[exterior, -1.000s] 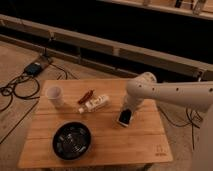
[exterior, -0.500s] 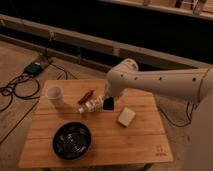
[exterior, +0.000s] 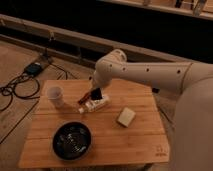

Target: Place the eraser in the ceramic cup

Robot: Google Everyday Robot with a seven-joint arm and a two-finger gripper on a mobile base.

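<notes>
A light wooden slatted worktop (exterior: 142,146) fills the lower half of the frame. A thick white robot arm (exterior: 150,75) reaches in from the right edge and bends down toward the upper middle of the worktop. At its tip the end effector (exterior: 95,90) hangs well above the wood, left of centre, with its fingers closed on the small flat black eraser (exterior: 97,94). The eraser is held upright, clear of the worktop surface.

Directly beneath and just beside the eraser lie a white bottle and a separate dark red item (exterior: 94,105), slanted across the boards; what the red item is cannot be made out. Whether the eraser touches either of them is unclear.

The small plain white ceramic cup (exterior: 55,96) stands upright near the worktop's upper left corner, to the left of the end effector and apart from it. A wide round black bowl (exterior: 72,141) sits in the lower left part of the worktop, near the front edge. A pale cream square block (exterior: 126,116) lies flat right of centre, apart from everything else.

On the floor at the left of the frame, dark cables (exterior: 14,93) loop toward a small dark box (exterior: 34,68).
</notes>
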